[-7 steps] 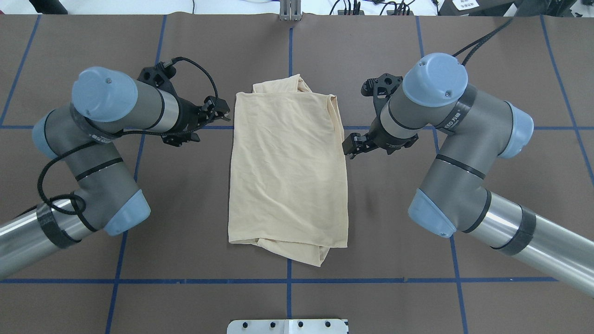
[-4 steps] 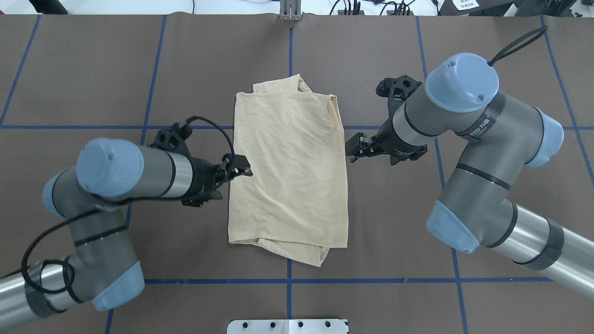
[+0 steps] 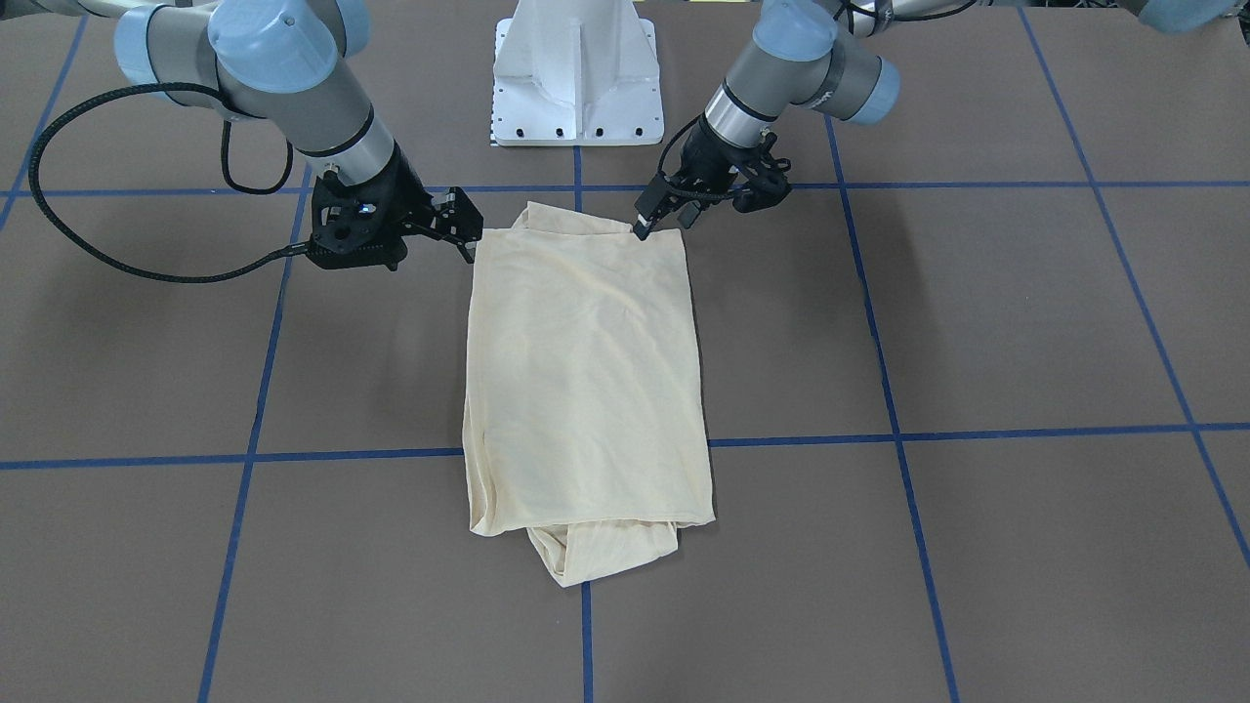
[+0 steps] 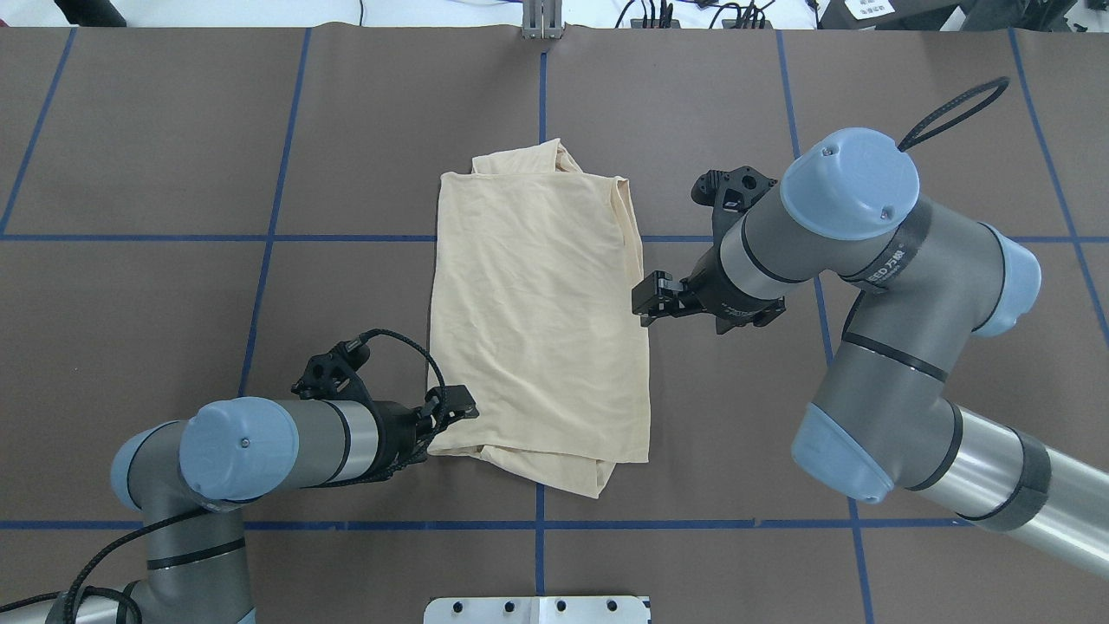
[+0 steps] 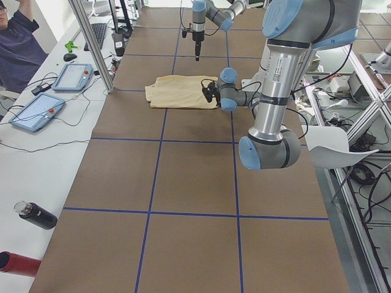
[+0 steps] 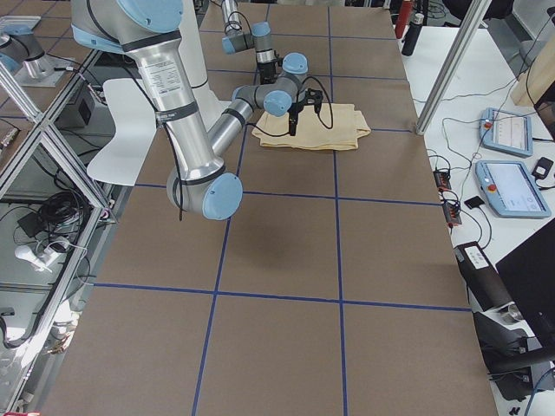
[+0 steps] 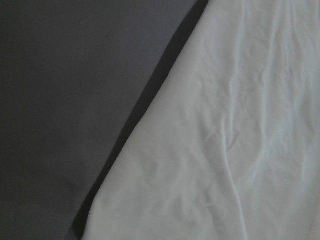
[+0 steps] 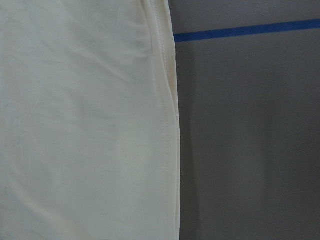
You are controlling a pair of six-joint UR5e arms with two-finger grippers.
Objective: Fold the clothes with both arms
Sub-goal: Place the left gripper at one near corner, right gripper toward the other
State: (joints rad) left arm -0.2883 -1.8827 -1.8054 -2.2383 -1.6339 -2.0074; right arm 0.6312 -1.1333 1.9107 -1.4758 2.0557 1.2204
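The cream-yellow shirt (image 4: pixel 537 321) lies flat on the brown table, folded into a tall rectangle with its print hidden and a bunched bit at its near edge; it also shows in the front view (image 3: pixel 586 371). My left gripper (image 4: pixel 462 407) is open, low at the shirt's near-left corner, also seen from the front (image 3: pixel 659 223). My right gripper (image 4: pixel 643 303) is open beside the shirt's right edge, holding nothing (image 3: pixel 467 234). The wrist views show only shirt cloth (image 7: pixel 225 150) (image 8: pixel 85 125) and table.
The white pedestal base (image 3: pixel 576 88) stands at the robot's side of the table. Blue tape lines (image 4: pixel 269 237) cross the brown cover. Tablets (image 5: pixel 36 112), a dark bottle (image 5: pixel 36 217) and an operator (image 5: pixel 18 43) are on the side bench.
My left gripper has travelled down the shirt's left edge from the far corner to the near-left corner. My right gripper has shifted slightly toward the robot along the right edge. The shirt has not moved.
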